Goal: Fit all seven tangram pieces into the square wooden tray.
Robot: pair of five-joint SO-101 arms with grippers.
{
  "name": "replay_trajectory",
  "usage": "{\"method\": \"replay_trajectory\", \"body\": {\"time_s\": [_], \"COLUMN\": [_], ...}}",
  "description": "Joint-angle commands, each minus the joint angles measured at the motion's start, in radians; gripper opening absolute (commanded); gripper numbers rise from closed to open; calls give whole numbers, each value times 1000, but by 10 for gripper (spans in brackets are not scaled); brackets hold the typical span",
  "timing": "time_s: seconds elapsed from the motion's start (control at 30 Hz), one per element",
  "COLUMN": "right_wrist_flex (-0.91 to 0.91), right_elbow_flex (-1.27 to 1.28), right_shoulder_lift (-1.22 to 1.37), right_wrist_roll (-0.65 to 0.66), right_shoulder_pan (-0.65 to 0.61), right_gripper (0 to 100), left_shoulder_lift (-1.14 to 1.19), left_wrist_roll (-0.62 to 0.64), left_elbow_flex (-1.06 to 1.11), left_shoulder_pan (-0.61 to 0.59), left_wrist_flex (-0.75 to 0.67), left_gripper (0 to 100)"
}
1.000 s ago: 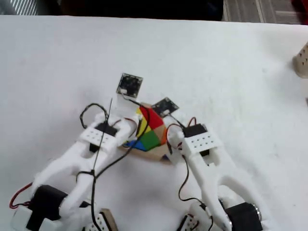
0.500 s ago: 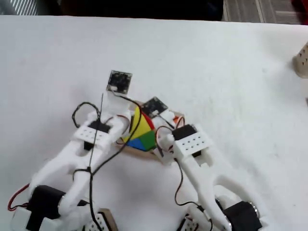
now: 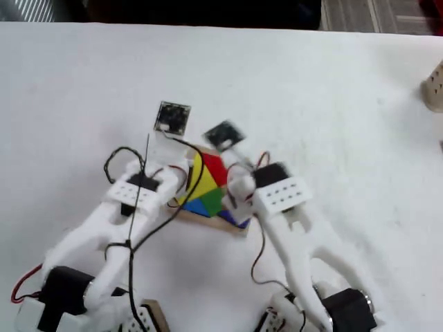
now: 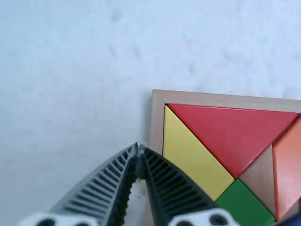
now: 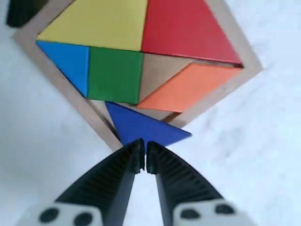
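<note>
Although six pieces already lie flat inside the square wooden tray (image 5: 61, 89), the task looks one step short of done. The dark blue triangle (image 5: 143, 127) rests across the tray's nearest corner, overlapping the rim, with a strip of bare tray floor between it and its neighbours. It probably has to be slid inward and dropped into that gap.

Counted out, there are seven pieces and one tray.
- Two large triangles: the yellow triangle (image 5: 99, 23) and the red triangle (image 5: 183, 28), side by side in the tray's far half.
- Two small triangles: the light blue triangle (image 5: 68, 59) against one rim, and the plain wooden triangle (image 5: 160, 70) at the tray's middle.
- One green square (image 5: 115, 75), between those two small triangles.
- One orange parallelogram (image 5: 190, 87), along the rim beside the unseated corner.
- One dark blue triangle of middle size.

Two arms flank the tray on the white counter (image 3: 311, 90). The right tool (image 5: 143, 153) sits just outside the unseated corner. Its jaws are nearly together with only a sliver between them, they grip nothing, and the tips are at the dark blue triangle's outer edge. The left tool (image 4: 138, 153) is pressed closed and empty, just outside the tray's rim beside the yellow triangle.
</note>
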Motion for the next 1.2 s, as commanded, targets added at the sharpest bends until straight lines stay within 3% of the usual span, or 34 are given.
{"method": "replay_trajectory", "body": {"time_s": [0.0,0.2,0.33,0.47,0.6,0.87,1.0,1.17], "right_wrist_flex": [79,33,-70,-116,-124,-124,-124,-124], "right_elbow_flex": [-98,26,132,155,155,157,157,157], "right_shoulder_lift": [-30,-30,-30,-30,-21,-21,-21,-21], "right_wrist_roll": [-41,-77,-80,-120,-123,-126,-126,-126], "right_shoulder_pan": [188,469,567,647,648,647,650,650], "right_gripper": [19,19,19,19,19,19,19,19], "left_shoulder_lift": [-10,-10,-5,-2,1,205,275,275], "left_wrist_roll": [-11,-44,-138,-137,-135,-34,-31,-31], "left_elbow_flex": [-51,-55,-55,-57,-78,-207,-308,-310], "left_shoulder_pan": [30,183,371,501,588,599,549,487], "left_wrist_flex": [-31,-31,-28,-29,-31,-25,80,89], "left_gripper": [20,20,20,20,20,20,20,20]}}
